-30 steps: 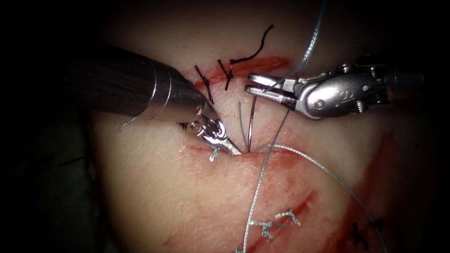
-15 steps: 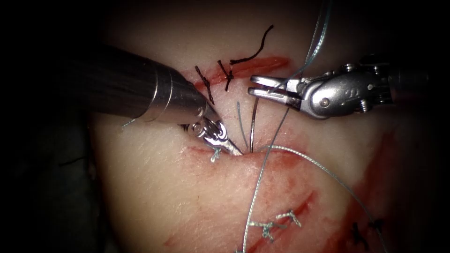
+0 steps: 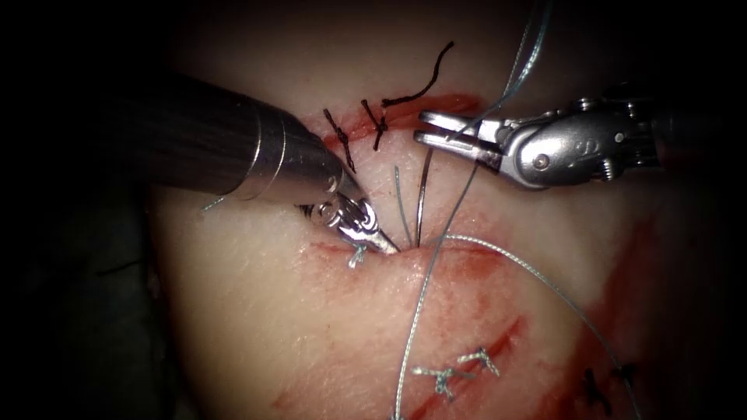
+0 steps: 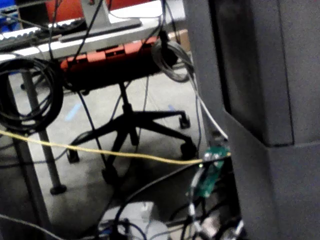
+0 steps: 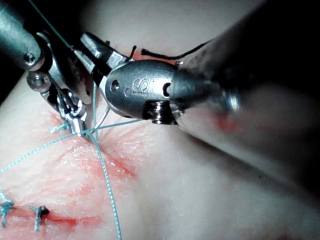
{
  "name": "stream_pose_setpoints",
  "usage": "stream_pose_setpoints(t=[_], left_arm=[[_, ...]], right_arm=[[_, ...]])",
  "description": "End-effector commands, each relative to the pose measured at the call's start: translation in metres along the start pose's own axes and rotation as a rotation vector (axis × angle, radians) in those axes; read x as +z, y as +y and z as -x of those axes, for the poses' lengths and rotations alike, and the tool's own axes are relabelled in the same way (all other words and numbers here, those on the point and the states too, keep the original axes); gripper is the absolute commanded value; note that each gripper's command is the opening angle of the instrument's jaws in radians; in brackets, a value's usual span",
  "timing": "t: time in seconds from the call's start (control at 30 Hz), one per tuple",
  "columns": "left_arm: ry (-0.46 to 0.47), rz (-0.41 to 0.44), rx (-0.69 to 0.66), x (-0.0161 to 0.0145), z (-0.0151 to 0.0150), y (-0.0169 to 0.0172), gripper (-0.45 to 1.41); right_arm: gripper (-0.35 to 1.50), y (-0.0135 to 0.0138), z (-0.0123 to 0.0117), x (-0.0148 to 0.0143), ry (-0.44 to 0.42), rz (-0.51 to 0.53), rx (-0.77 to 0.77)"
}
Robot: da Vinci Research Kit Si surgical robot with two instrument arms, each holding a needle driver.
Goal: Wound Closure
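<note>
Needle (image 3: 421,198) stands in the cut (image 3: 436,247); my right hand (image 3: 424,129) is open at its top, left hand (image 3: 387,247) pressed together against tissue (image 3: 272,311), thread (image 3: 436,264) crossing.

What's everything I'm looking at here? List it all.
Tissue: one, pale pink with red fluid, beneath both tools.
Needle: one, dark, curved, standing in the middle cut, lower end in the tissue.
Thread: one long strand, blue-grey, crossing beside the needle.
Black stitches: several, across the upper cut.
Blue-grey stitches: several, on the middle and lower cuts.
Chair: one, black, on the floor in the left wrist view.
Left tool: one, silver, tip at the middle cut, left of the needle.
Right tool: one, silver, pincer open by the needle's upper end.
</note>
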Motion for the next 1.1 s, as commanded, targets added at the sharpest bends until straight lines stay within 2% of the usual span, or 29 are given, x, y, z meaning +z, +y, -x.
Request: stream_pose_setpoints(t=[0.03, 0.6, 1.1], left_arm=[[0.000, 0.000, 0.000, 0.0005, -0.0003, -0.0004, -0.45], [0.001, 0.000, 0.000, 0.0008, -0.0001, -0.0003, -0.45], [-0.005, 0.004, 0.010, 0.0006, -0.0001, 0.0002, -0.45]], right_arm=[[-0.35, 0.0000, 0.0002, 0.0009, 0.003, 0.001, -0.001], [-0.35, 0.0004, -0.0005, 0.0010, 0.020, 0.009, 0.020], [-0.35, 0.0007, -0.0010, 0.0011, -0.006, 0.057, 0.023]])
